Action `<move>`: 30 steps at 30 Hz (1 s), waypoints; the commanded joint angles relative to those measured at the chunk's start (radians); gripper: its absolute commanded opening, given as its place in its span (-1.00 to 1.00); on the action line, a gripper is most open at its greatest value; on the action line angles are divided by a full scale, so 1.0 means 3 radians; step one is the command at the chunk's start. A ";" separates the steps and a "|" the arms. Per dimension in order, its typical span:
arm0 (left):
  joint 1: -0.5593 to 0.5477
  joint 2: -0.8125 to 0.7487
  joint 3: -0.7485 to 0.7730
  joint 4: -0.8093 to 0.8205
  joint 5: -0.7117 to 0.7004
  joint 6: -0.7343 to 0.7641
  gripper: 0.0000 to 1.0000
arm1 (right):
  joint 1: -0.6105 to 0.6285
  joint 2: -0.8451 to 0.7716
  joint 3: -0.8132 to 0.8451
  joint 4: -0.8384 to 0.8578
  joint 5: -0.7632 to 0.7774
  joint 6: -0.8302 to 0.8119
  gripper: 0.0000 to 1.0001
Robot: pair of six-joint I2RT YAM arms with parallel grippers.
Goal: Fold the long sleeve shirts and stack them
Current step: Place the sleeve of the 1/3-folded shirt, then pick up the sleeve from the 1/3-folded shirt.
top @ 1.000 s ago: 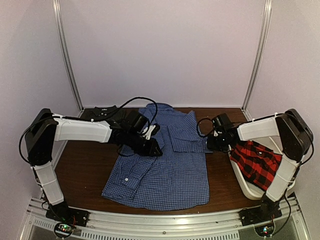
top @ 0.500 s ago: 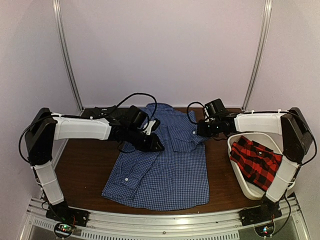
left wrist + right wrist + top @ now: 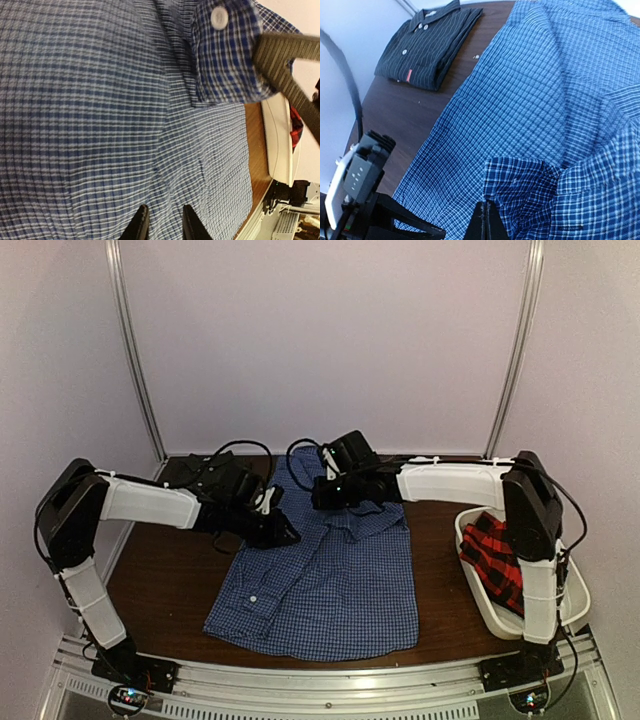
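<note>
**One shirt folded, one mid-fold, one waiting**

Your right tool point(image 3: 487, 207) is pressed together on the cuff point(image 3: 225, 55) of the blue shirt point(image 3: 330, 580). It holds that sleeve lifted over the shirt's upper chest. Your left tool point(image 3: 163, 209) sits low over the shirt's left shoulder area with its fingers a little apart. No cloth is caught between them. The two tools are near each other but not touching.

The blue shirt lies spread in the middle of the surface point(image 3: 160, 580), collar toward the far wall and hem toward you. Its body is flat and unfolded, so you appear to be on the first fold, bringing the right sleeve in. The body folds are yet to come.

The dark shirt point(image 3: 427, 45) lies at the far left of the surface as a neat folded rectangle, well apart from the blue one. That one looks finished and would serve as the base of the stack. The red shirt point(image 3: 495, 555) lies crumpled in the tub point(image 3: 575, 605) on your right and is not yet folded. Nothing is stacked yet, so by this view roughly a third of the job is done.

Your right arm point(image 3: 450, 483) rises from its base beside the tub, and its forearm reaches out nearly level leftward to the shirt's collar end. Your left arm point(image 3: 150, 502) rises from its base, bends at the elbow, and slopes rightward and down to the shirt.
</note>
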 commanded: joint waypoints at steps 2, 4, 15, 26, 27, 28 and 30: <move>0.0251 -0.0307 -0.0510 0.0588 0.0086 -0.0342 -0.47 | 0.0245 0.0559 0.0582 -0.0256 -0.0226 -0.0022 -1.00; 0.0280 -0.0318 -0.0560 0.0662 0.0131 -0.0343 -0.40 | 0.0281 0.0621 0.0693 -0.0273 -0.0254 -0.0034 -0.96; 0.0286 0.0001 -0.0557 0.1295 0.0249 -0.0617 -0.14 | 0.0288 0.0374 0.0527 -0.0183 -0.0298 -0.0041 -0.68; 0.0286 0.0237 -0.0534 0.1408 0.0199 -0.0667 -0.02 | 0.0276 -0.0061 0.0246 -0.0205 -0.0134 -0.0104 -0.37; 0.0286 0.0226 -0.0540 0.1359 0.0168 -0.0652 -0.01 | 0.0269 -0.0090 0.0218 -0.0215 -0.0119 -0.0116 -0.37; 0.0287 0.0211 -0.0549 0.1270 0.0118 -0.0633 0.00 | 0.0266 -0.0118 0.0183 -0.0226 -0.0096 -0.0121 -0.36; 0.0286 0.0193 -0.0557 0.1181 0.0051 -0.0599 0.01 | 0.0258 -0.0172 0.0109 -0.0242 -0.0035 -0.0132 -0.34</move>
